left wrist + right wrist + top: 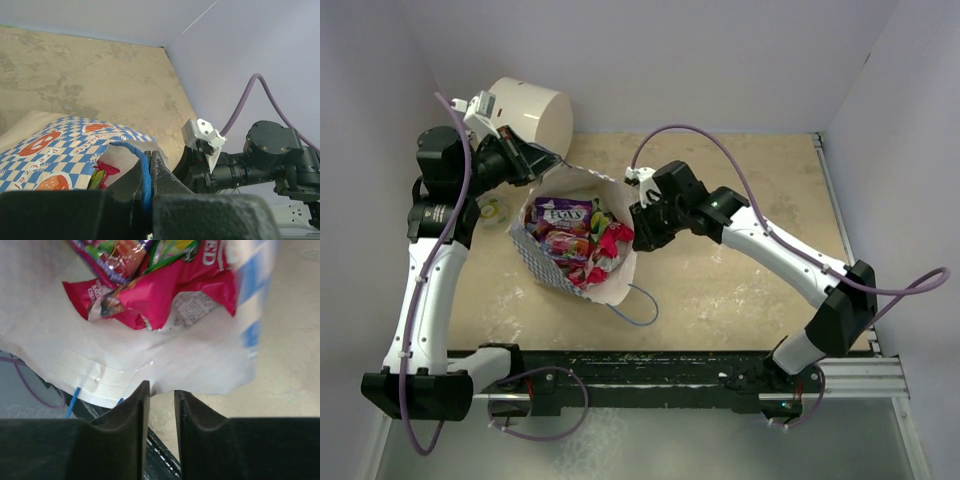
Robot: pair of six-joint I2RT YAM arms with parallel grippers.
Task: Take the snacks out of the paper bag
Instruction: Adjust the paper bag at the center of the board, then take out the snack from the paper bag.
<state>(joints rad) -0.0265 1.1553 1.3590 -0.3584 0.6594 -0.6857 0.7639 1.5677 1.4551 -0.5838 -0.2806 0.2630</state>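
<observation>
The blue-and-white checked paper bag (pixel 552 268) lies open on the table with its cream inside showing. Several shiny snacks (pixel 582 235) in magenta, purple and red fill its mouth. My left gripper (pixel 148 162) is shut on the bag's blue cord handle (pixel 142 167) at the far rim; it shows in the top view (pixel 542 160). My right gripper (pixel 161 390) is open, its fingers just at the bag's cream rim (pixel 165 367), nothing between them. A magenta snack packet (pixel 165 292) lies just beyond. In the top view the right gripper (pixel 640 228) sits at the bag's right side.
A large cream cylinder (pixel 532 113) lies at the back left behind the left arm. A small round yellow-green thing (pixel 493 211) sits left of the bag. The bag's other blue handle loop (pixel 638 306) sticks out above the table near the front. Walls close the left, back and right.
</observation>
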